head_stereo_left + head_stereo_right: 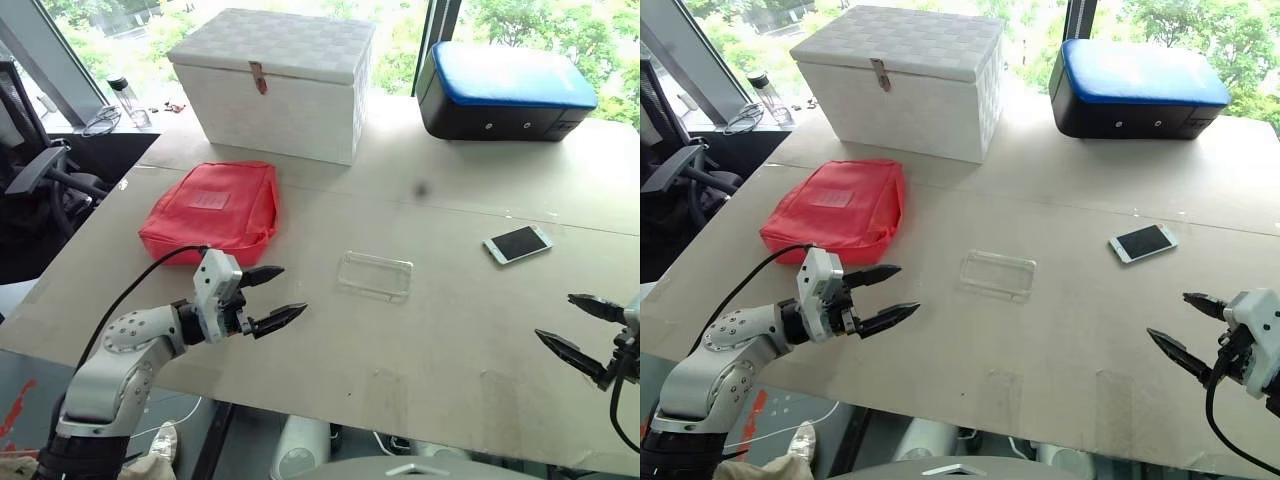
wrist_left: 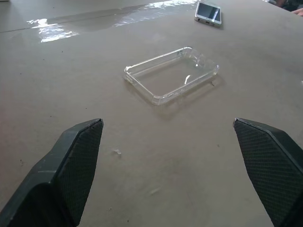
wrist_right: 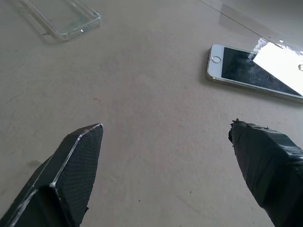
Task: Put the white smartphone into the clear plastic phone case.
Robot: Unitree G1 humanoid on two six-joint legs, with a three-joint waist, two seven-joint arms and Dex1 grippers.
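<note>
Head stereo pair looks forward and down from above the table (image 1: 450, 330), both eyes sharing the whole tabletop. Left wrist camera sits low and close, facing the clear plastic phone case (image 2: 171, 75); right wrist camera, low and close too, faces the white smartphone (image 3: 255, 71). Both wrist views share case and phone.

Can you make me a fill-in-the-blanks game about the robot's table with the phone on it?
1. The white smartphone lies with its screen facing ____.
2. The clear plastic phone case has ____ inside it.
3. Both the left gripper and the right gripper are ____.
4. The pouch is coloured ____.

Missing words: up; nothing; open; red
</note>
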